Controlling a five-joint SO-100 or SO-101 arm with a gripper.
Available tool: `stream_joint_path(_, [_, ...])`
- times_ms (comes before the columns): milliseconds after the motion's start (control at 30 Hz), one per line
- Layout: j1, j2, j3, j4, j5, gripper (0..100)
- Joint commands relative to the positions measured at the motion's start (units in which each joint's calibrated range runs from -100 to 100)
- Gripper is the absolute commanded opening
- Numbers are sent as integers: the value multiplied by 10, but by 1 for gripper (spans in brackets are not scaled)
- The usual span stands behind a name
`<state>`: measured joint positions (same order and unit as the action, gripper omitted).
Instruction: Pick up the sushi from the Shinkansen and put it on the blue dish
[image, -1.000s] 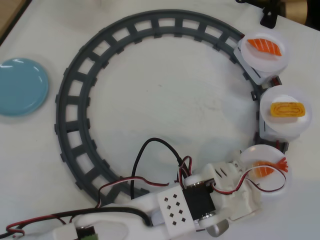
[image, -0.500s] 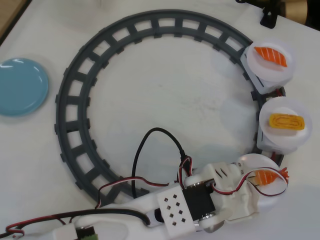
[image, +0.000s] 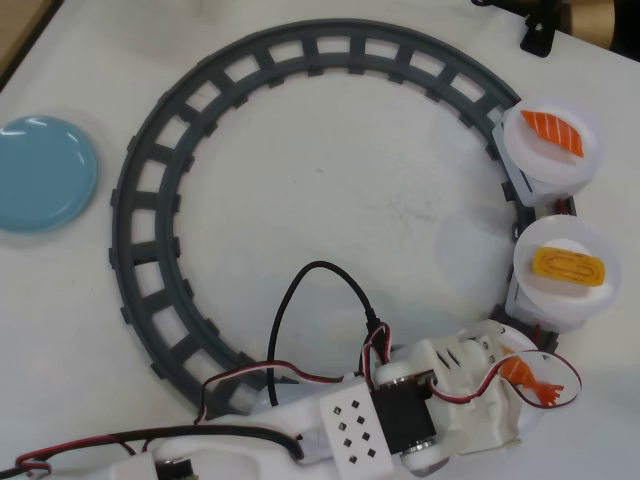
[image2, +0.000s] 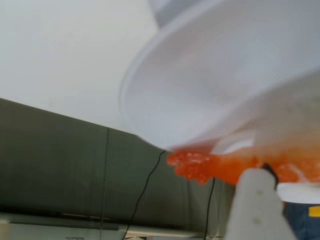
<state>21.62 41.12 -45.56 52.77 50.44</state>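
Overhead view: arm reaches in from bottom edge, gripper (image: 510, 385) over the last car's white plate (image: 562, 368) of the Shinkansen, lower right on the grey track (image: 140, 215). Sushi (image: 522, 372) (shrimp, red tail toward right) sits right at the fingertips. Jaws prob. closing on it, but can't tell if actually clamped; fingers mostly hidden by gripper body. Wrist view: blurred, orange shrimp (image2: 210, 167) under a white plate rim, one finger (image2: 257, 205) just below it. Blue dish (image: 42, 172) far left, outside the loop, empty. Salmon (image: 553, 132) and egg (image: 568, 266) pieces ride the other two cars, untouched. Step judged: grasp, pre-lift.
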Motion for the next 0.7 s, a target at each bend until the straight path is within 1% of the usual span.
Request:
stream_joint_path(0, [11, -8, -23, -1, -3, 19])
stream_joint_path(33, [12, -8, -23, 0, -3, 16])
stream_joint_path(100, [12, -9, -24, 0, -3, 5])
stream_joint_path(133, [12, -10, -24, 0, -3, 1])
stream_joint_path(200, [12, -14, -24, 0, -3, 3])
stream_joint_path(300, [6, -19, -45, 25, -20, 3])
stream_joint_path(367, [2, -33, -84, 61, -31, 3])
stream_joint_path(533, [-26, -57, -177, 177, -34, 3])
stream_joint_path(667, [-53, -64, -246, 251, -57, 3])
